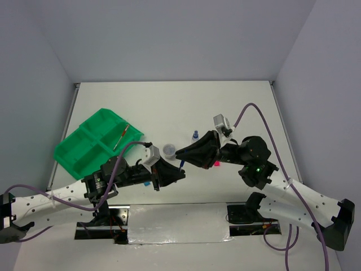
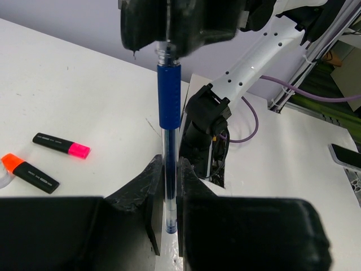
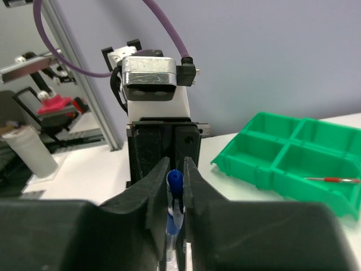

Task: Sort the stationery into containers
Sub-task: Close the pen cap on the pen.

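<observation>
Reaches in from both sides to mid-worktop [image 1: 169, 107], forearms angled inward, wrists raised, with left hand [image 1: 179, 169] and right hand [image 1: 180, 154] meeting tip to tip.

Grips blue pen [image 2: 169, 101] from both ends:
- Left hand: clenched on the clear barrel, fingers [image 2: 148, 186] pressed to either side.
- Right hand: clenched on the blue capped end, fingers [image 3: 160, 180] tight against it.

Holds pen in line between the two hands, standing upright, crosswise to the fingers.

Elsewhere on worktop:
- At far left, green tray [image 1: 73, 158], set at an angle, with red pen [image 1: 120, 138] in its rightmost compartment.
- Just beyond the hands, tub [image 1: 168, 149] and bottle [image 1: 195, 135], upright and apart.
- Near right arm, pink highlighter [image 2: 62, 145] and orange highlighter [image 2: 28, 172], lying flat, close together, not touching.
</observation>
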`<state>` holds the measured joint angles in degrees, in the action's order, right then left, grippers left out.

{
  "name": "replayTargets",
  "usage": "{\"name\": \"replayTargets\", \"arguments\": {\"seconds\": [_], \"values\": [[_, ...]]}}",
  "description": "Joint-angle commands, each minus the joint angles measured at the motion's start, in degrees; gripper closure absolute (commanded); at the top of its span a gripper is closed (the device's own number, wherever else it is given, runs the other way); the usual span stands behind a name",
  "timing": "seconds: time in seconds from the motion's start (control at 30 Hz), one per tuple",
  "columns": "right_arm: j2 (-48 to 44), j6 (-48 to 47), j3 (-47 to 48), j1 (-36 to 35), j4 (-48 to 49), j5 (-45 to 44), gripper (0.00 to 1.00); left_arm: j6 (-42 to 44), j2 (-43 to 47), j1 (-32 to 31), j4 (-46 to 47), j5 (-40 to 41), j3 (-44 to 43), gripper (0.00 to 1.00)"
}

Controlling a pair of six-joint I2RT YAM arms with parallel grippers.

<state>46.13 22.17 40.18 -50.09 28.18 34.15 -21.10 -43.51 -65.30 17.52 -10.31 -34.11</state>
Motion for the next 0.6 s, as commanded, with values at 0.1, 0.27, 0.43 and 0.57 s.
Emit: {"name": "replayTargets", "arguments": {"seconds": [0.1, 0.27, 0.43, 0.57], "values": [[0.5, 0.1, 1.9, 0.3, 2.0, 0.8, 1.0, 1.2, 0.4, -0.1, 1.9, -0.2, 0.0, 1.0], [1.3, 3.6, -1.1, 0.3, 7.0, 0.2, 1.0, 1.8, 1.8, -0.1, 4.2, 0.1, -0.1, 1.0], [2.1, 6.6, -6.3, -0.4, 12.7, -3.6, 1.0, 2.9, 4.3, -0.1, 8.2, 0.6, 0.7, 1.0], [2.8, 5.0, -10.2, -3.3, 14.2, -7.3, 1.0, 4.0, 5.1, -0.1, 9.4, 2.2, -0.3, 1.0]]}}
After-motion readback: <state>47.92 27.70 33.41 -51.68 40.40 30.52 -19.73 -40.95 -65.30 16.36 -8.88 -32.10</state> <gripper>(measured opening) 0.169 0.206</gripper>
